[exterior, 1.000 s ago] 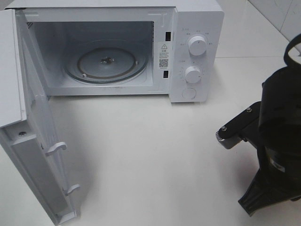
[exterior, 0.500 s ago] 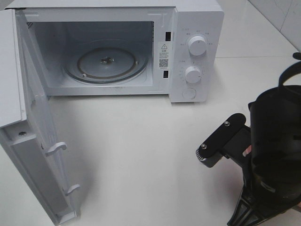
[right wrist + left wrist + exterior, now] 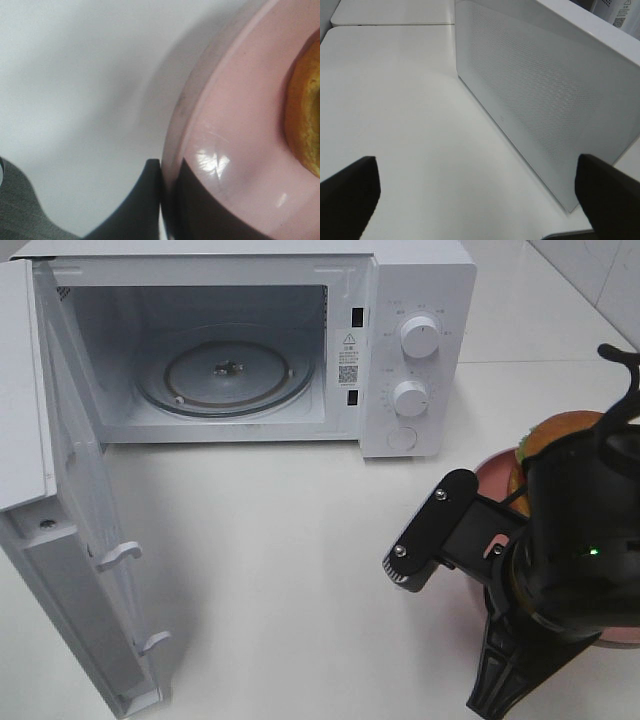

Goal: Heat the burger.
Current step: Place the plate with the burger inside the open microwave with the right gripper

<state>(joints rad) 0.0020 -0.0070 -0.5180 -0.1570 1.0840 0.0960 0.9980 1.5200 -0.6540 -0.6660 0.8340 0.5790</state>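
Note:
At the right of the exterior view the burger [image 3: 556,432], golden-brown bun with green lettuce at its edge, sits on a pink plate [image 3: 492,472], mostly hidden behind my right arm [image 3: 570,560]. In the right wrist view my right gripper [image 3: 167,200] is shut on the rim of the pink plate [image 3: 235,145], one dark finger [image 3: 142,205] outside the rim and one inside, with the burger's bun [image 3: 306,115] at the frame edge. My left gripper [image 3: 480,200] is open with nothing between its fingers and faces the microwave's open door. It does not show in the exterior view.
The white microwave [image 3: 420,300] stands at the back with its door [image 3: 70,540] swung wide open to the left. Its glass turntable [image 3: 225,375] is bare. Two knobs [image 3: 418,337] are on its right panel. White tabletop [image 3: 290,560] lies between the door and my right arm.
My right arm has moved left toward the table's middle, and the pink plate with the burger has come into view with it. The microwave has not moved.

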